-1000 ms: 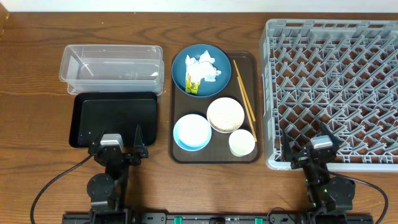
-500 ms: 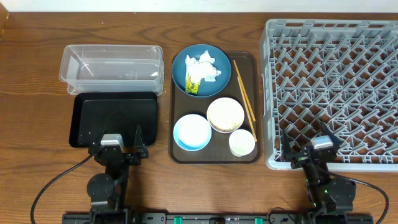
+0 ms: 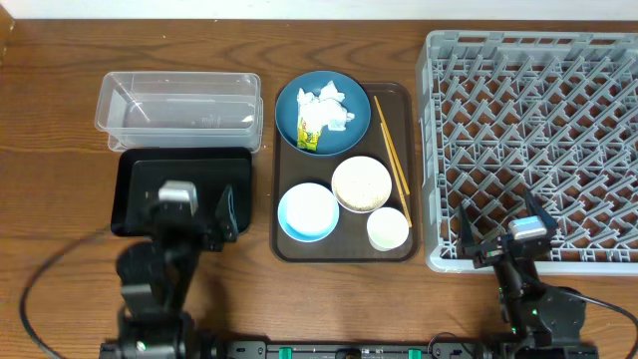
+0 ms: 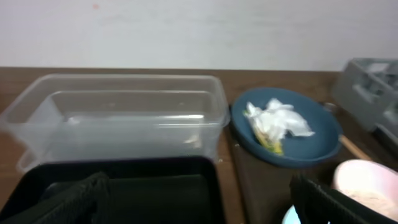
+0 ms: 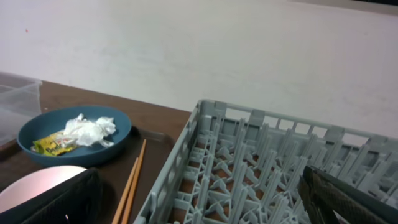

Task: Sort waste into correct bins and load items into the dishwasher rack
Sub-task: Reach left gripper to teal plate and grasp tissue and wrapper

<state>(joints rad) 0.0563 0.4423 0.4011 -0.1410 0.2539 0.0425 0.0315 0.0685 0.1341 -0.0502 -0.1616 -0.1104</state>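
- The dishwasher rack (image 3: 528,150) runs off the right edge of the overhead frame. The right wrist view cuts off its lower and right parts.
- From above, the left arm (image 3: 159,264) covers the lower middle of the black tray (image 3: 140,175).
- The yellow wrapper (image 3: 307,140) lies partly under the tissue paper (image 3: 329,105).
- The cream bowl (image 3: 361,183) is blurred and cropped at the lower right of the left wrist view. Its contents are too fine to tell.
- The clear tub (image 5: 13,99) is cropped at the left edge of the right wrist view.

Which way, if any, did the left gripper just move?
Yes: the left gripper has advanced from the near rim of the black tray to over it, toward the clear tub.
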